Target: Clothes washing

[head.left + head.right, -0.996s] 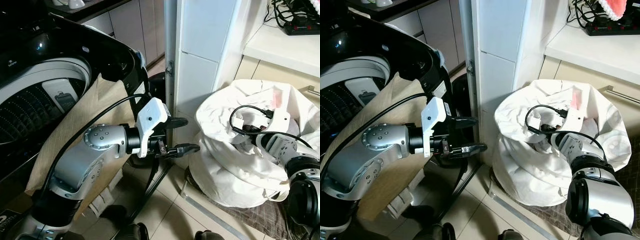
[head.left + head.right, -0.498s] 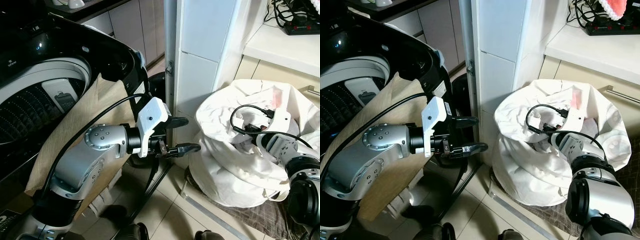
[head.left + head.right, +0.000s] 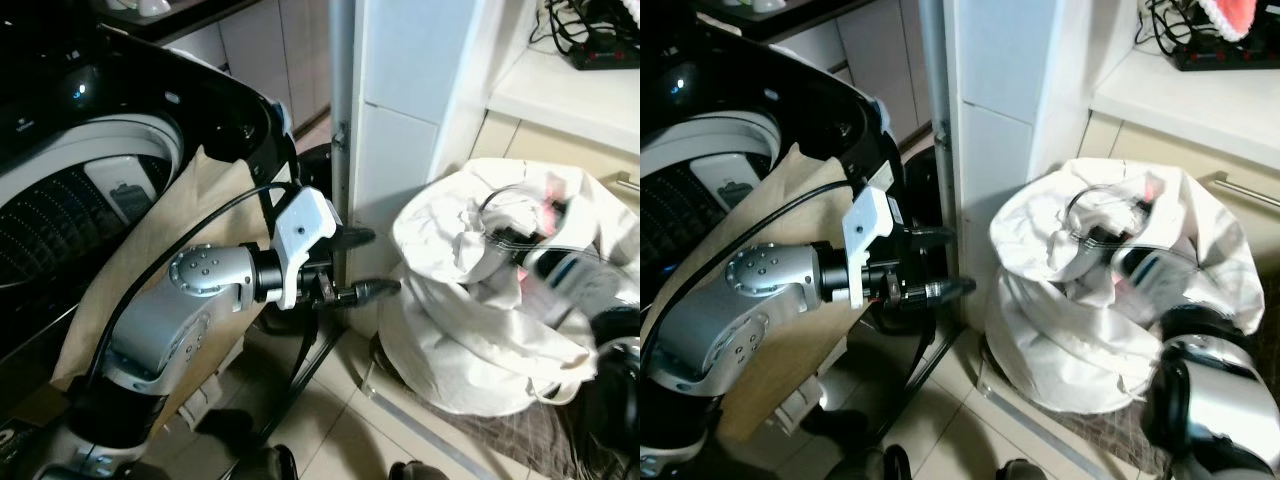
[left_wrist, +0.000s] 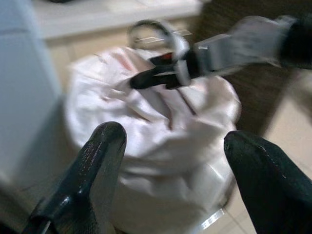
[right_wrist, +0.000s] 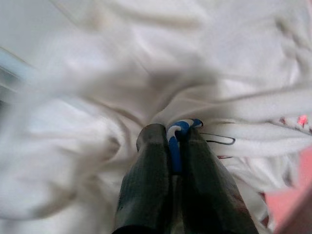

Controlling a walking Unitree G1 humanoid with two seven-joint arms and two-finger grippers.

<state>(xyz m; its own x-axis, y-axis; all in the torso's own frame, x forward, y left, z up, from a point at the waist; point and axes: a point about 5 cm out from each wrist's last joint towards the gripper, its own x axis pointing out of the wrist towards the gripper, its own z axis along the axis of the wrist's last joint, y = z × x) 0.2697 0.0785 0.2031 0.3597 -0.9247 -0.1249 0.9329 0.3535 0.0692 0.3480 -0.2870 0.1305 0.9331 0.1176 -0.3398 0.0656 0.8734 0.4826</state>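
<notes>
Right gripper (image 5: 171,161) pinches blue-white cloth (image 5: 176,136) (inside laundry bag (image 3: 470,330)); left gripper (image 4: 170,146) spread wide

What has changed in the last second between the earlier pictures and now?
The right gripper, shut on a blue-and-white cloth inside the white laundry bag, is moving fast and blurred. The left gripper stays open beside the bag. The washing machine is unchanged.
</notes>
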